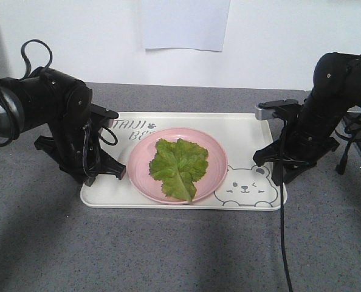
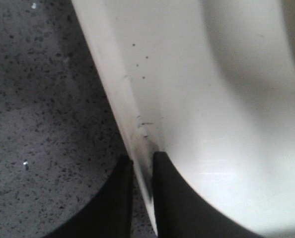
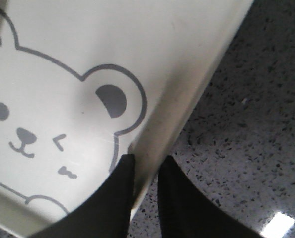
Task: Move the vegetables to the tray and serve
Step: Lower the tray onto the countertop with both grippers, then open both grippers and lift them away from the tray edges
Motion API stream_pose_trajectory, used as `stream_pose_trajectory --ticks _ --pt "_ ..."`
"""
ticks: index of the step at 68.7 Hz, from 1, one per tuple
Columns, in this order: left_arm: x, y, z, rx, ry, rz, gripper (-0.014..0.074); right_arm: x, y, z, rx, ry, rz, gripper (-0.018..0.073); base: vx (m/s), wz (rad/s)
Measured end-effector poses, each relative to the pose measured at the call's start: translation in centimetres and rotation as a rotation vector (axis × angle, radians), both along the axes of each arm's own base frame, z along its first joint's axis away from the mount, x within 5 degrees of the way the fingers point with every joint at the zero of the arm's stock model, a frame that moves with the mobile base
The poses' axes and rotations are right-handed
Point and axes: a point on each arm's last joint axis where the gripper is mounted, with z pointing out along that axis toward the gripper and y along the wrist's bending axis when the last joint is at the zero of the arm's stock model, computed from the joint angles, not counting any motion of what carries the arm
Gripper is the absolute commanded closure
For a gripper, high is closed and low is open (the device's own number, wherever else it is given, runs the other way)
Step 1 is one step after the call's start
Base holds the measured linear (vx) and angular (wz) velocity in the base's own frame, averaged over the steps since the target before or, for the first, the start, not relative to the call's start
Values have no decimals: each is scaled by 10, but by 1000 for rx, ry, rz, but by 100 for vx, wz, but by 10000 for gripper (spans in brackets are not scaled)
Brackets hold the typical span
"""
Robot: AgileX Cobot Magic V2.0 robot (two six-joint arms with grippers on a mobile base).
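The vegetables [image 1: 179, 161], one ruffled green lettuce leaf, lie on a round pink plate [image 1: 138, 165]. The plate stands in the middle of the cream tray [image 1: 244, 131], which has a bear drawing at its front right. My left gripper [image 1: 99, 173] is at the tray's left rim. In the left wrist view this gripper [image 2: 143, 161] is shut on the rim of the tray [image 2: 212, 99], one finger inside and one outside. My right gripper [image 1: 279, 173] is at the right rim. In the right wrist view it [image 3: 146, 161] pinches the rim of the tray [image 3: 63, 49] beside the bear's ear.
The tray lies on a grey speckled table [image 1: 168, 255] that ends at a white wall with a paper sheet [image 1: 183, 24]. A black cable [image 1: 282, 243] hangs from the right arm across the table in front of the tray's right corner.
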Motion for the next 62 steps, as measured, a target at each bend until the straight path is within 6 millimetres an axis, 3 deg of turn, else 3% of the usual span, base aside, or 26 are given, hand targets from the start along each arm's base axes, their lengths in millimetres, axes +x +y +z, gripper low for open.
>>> stream_pose_trajectory --ticks 23,45,62 --pt "0 -2 0 -14 5 -4 493 -2 4 0 2 18 -1 155 0 0" --pt "-4 -6 -1 -10 27 -41 298 0 5 1 16 6 -43 146 0 0" --pt "-5 -9 -1 -14 30 -47 267 0 7 1 3 3 -75 146 0 0"
